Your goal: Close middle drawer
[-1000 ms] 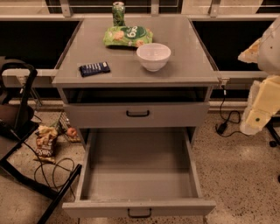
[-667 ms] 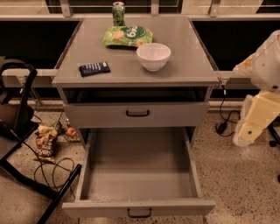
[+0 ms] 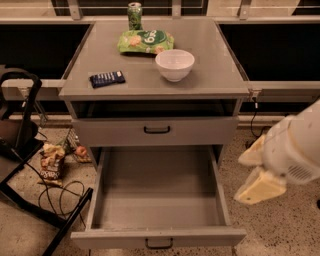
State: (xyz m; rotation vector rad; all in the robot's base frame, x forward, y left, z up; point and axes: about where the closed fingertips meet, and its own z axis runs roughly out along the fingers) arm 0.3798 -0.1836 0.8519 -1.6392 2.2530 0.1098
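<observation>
The cream, wedge-shaped pincer hangs low at the right on a rounded white arm. It is partly open. Near it, to its left, the long grey metal middle drawer, low-fronted with a small black handle, stands pulled out. The flat grey table above bears a smooth white round bowl and a crinkled green bag.

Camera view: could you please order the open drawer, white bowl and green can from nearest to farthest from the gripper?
Gripper, low right:
1. Open drawer, just to its left.
2. White bowl, on the cabinet top.
3. Green can, at the back edge.
</observation>
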